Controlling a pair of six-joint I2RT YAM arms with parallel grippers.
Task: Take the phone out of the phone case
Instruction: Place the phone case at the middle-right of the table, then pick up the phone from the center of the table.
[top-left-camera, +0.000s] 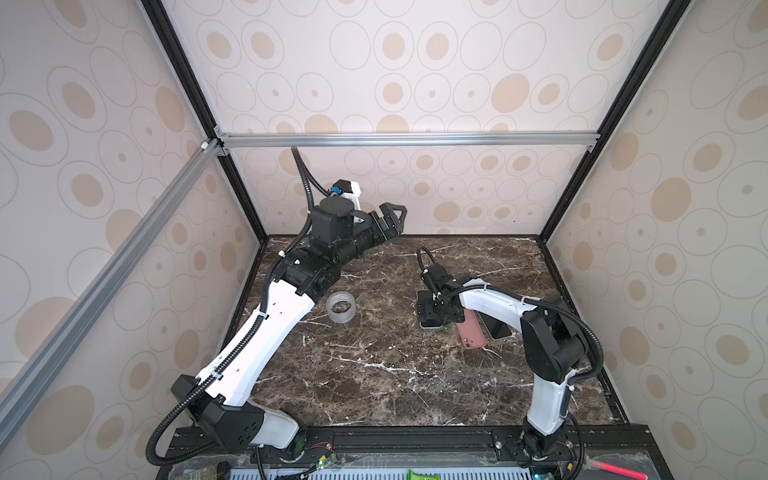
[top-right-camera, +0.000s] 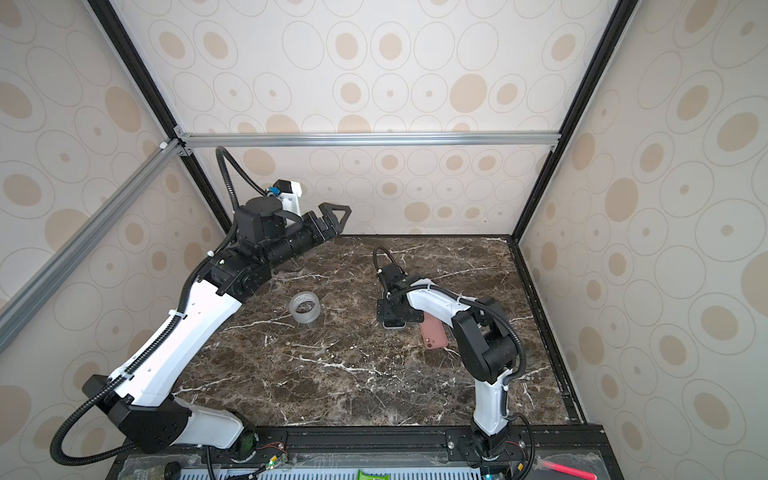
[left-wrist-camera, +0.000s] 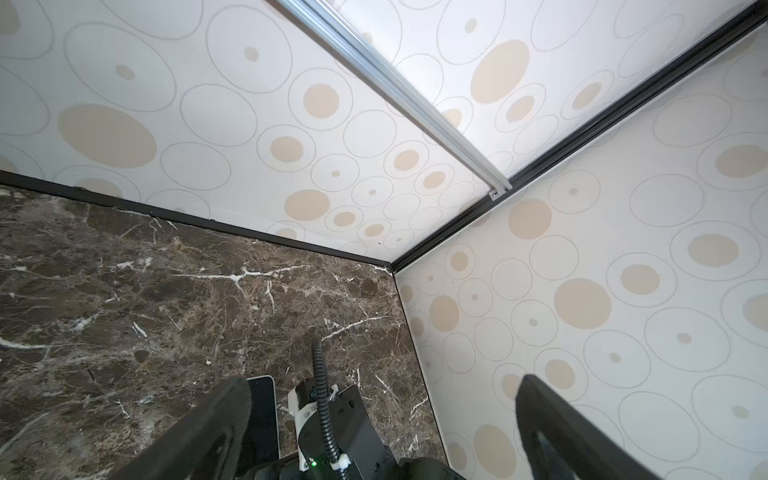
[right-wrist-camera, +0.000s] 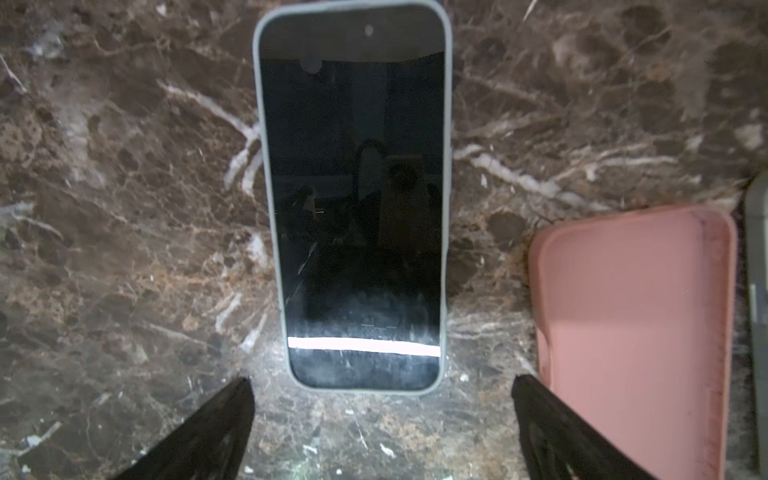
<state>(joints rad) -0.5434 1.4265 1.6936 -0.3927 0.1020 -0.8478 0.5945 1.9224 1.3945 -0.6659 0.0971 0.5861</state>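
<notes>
Your right gripper (right-wrist-camera: 381, 380) hangs, jaws wide and empty, over the black-screened, grey-rimmed phone (right-wrist-camera: 353, 208). The phone lies flat, screen up, on the brown marble worktop (top-left-camera: 374, 374), between its middle and right edge. The pink silicone phone case (right-wrist-camera: 631, 332) lies just beside it, apart. Your left gripper (left-wrist-camera: 384, 380), jaws wide and empty, is raised by the far edge.

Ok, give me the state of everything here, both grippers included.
Pale-rimmed black-screened phone: flat, face up, screen dark.
Pink phone case: lying flat, ungripped.
Clear tape roll: flat, hole up.
Right gripper: open, above that phone, empty.
Left gripper: open, raised, empty.
</notes>
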